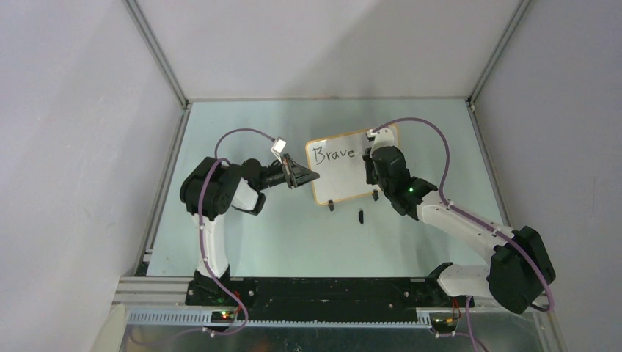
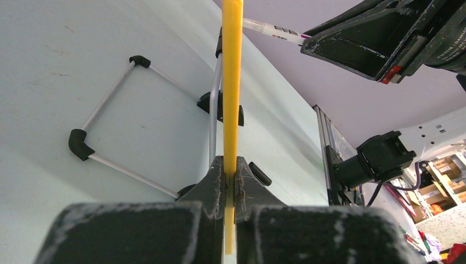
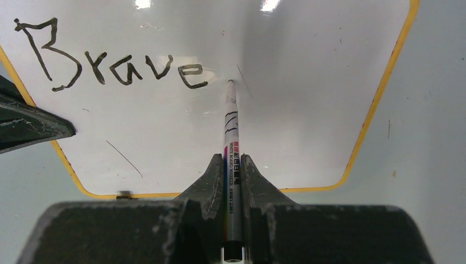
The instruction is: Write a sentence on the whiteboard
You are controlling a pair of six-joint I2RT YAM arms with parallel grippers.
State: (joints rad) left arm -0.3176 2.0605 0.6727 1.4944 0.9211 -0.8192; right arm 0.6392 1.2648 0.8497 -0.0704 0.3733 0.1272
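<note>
The whiteboard (image 1: 343,183) stands tilted on its two black clip feet at mid-table, with a thin orange-yellow frame (image 2: 232,82). The sentence (image 3: 110,61) reads "Brave" in black across its upper left (image 1: 334,152). My left gripper (image 1: 304,177) is shut on the board's left edge; the frame runs between its jaws (image 2: 231,168). My right gripper (image 3: 231,162) is shut on a grey whiteboard marker (image 3: 231,132). The marker's tip sits at the board surface just right of the "e". From above, the right gripper (image 1: 371,163) hovers over the board's right half.
A small black marker cap (image 1: 361,215) lies on the table in front of the board. The board's wire stand (image 2: 110,126) shows behind it in the left wrist view. Grey enclosure walls ring the pale green table (image 1: 242,235).
</note>
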